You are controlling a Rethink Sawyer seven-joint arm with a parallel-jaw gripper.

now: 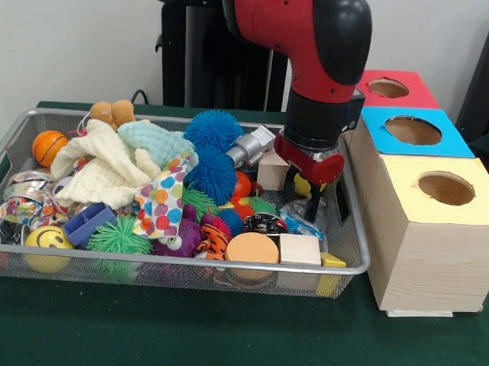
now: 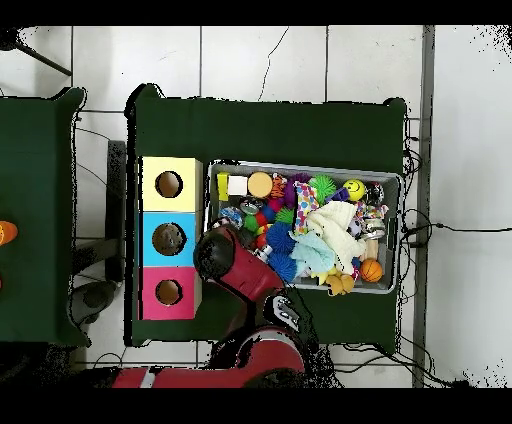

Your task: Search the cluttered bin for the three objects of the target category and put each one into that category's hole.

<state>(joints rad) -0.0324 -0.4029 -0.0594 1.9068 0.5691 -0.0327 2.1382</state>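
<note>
Front view: the wire bin (image 1: pixel 350 255), heaped with toys, is set on the green table (image 1: pixel 223 335), just beside three wooden boxes whose yellow (image 1: pixel 446 188), blue (image 1: pixel 413 130) and red (image 1: pixel 388 88) tops are each pierced by a hole. The gripper (image 1: pixel 312 203) is lowered into the bin's box-side end; its jaws are parted, but whether they are holding anything cannot be told.

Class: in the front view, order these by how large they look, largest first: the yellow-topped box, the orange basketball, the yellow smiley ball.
1. Yellow-topped box, by far.
2. Smiley ball, which sits nearer the camera.
3. Orange basketball.
</note>
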